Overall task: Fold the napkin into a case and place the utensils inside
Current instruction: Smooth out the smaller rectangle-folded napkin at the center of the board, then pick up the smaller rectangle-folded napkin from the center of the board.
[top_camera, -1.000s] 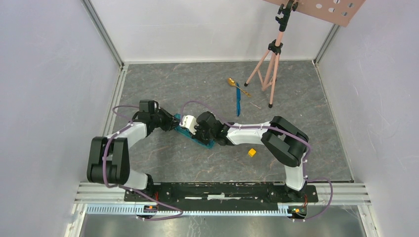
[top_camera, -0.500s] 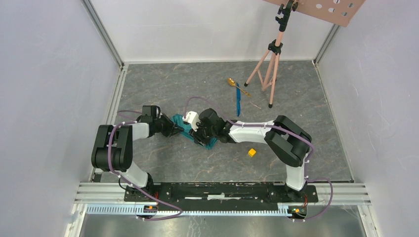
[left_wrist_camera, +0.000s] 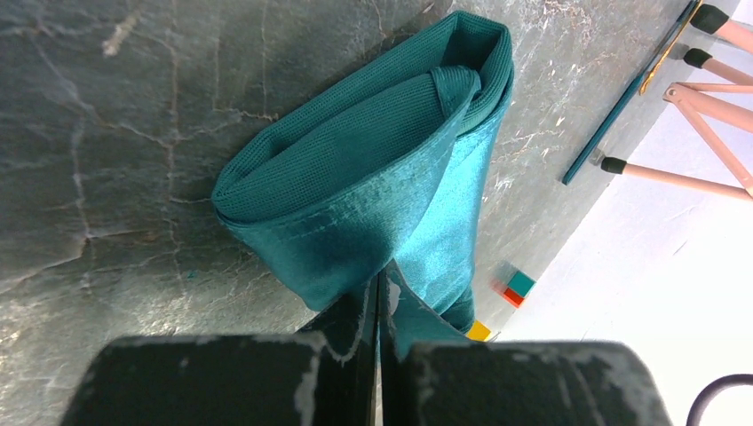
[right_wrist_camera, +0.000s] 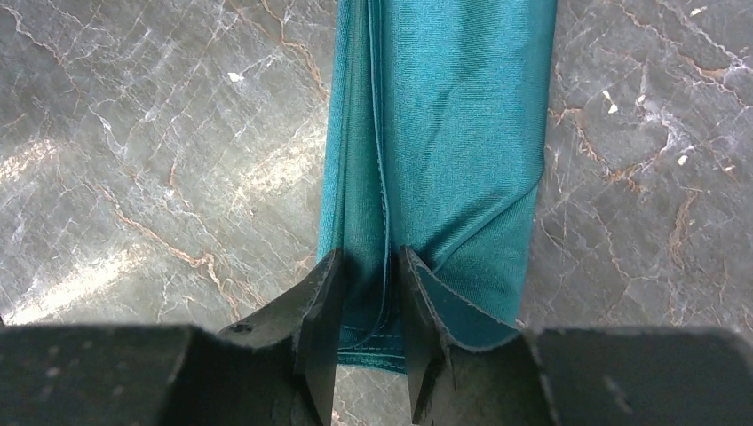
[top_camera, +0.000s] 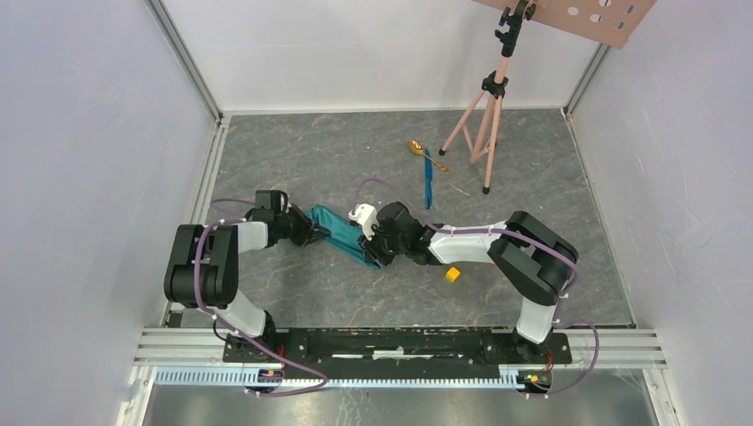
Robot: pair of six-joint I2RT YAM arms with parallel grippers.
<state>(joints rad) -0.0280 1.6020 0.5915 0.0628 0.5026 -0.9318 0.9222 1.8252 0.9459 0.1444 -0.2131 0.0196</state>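
Note:
The napkin (top_camera: 342,232) lies on the floor as a narrow teal-green folded bundle, the case, between my two grippers. My left gripper (top_camera: 313,232) is shut on the cloth at its left end; the left wrist view shows the napkin (left_wrist_camera: 373,169) bunched just past the closed left gripper (left_wrist_camera: 377,306). My right gripper (top_camera: 373,252) stands at the other end. There the right gripper (right_wrist_camera: 368,284) has its jaws apart, with the napkin's (right_wrist_camera: 444,133) hemmed end lying between them. The gold spoon (top_camera: 416,147) and blue knife (top_camera: 427,185) lie farther back.
A pink tripod (top_camera: 484,133) stands beside the utensils at the back right. A yellow cube (top_camera: 453,274) lies near the right forearm. In the left wrist view, a teal and red cube pair (left_wrist_camera: 515,288) sits by the white wall.
My right gripper has opened and drawn back to the right, uncovering most of the folded napkin. The left arm's elbow swung in while its gripper stayed shut on the cloth.

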